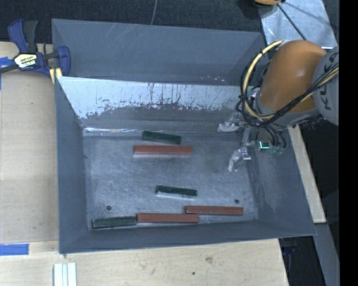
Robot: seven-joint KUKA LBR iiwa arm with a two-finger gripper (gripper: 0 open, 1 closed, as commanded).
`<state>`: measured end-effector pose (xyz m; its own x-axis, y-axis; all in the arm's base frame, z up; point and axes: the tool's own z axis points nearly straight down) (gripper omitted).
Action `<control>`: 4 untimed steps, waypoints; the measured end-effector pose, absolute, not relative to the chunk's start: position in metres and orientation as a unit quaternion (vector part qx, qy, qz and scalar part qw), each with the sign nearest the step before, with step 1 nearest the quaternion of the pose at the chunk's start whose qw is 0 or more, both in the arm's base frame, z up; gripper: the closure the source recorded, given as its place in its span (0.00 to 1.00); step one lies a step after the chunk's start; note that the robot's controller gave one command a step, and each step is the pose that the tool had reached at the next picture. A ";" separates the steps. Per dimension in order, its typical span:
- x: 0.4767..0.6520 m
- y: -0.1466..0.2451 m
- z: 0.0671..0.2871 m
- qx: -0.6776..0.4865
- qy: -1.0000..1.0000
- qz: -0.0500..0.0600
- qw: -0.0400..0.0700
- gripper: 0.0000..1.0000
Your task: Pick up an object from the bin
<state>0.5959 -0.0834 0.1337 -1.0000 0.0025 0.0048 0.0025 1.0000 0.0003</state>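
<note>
My claw [241, 157] hangs by the grey bin's [71, 159] right wall, open or closed I cannot tell, the pick not yet made: the red-brown bar [162, 151] to its left and the other bars [176, 190] all lie on the floor.

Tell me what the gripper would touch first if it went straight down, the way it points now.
Probably the bare bin floor. The gripper hangs over the floor's right part; the nearest thing, a brown bar, lies apart, toward the front wall. Depth is unclear from this view.
</note>
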 end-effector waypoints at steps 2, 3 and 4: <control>0.580 -0.037 0.114 0.038 -0.999 0.001 -0.002 0.00; 0.513 -0.034 0.117 0.125 -0.992 0.000 -0.001 0.00; 0.515 0.025 0.108 0.130 -0.992 0.000 -0.002 0.00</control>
<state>0.5153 0.0248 0.1078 -0.9663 -0.2572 -0.0043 -0.2572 0.9664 -0.0011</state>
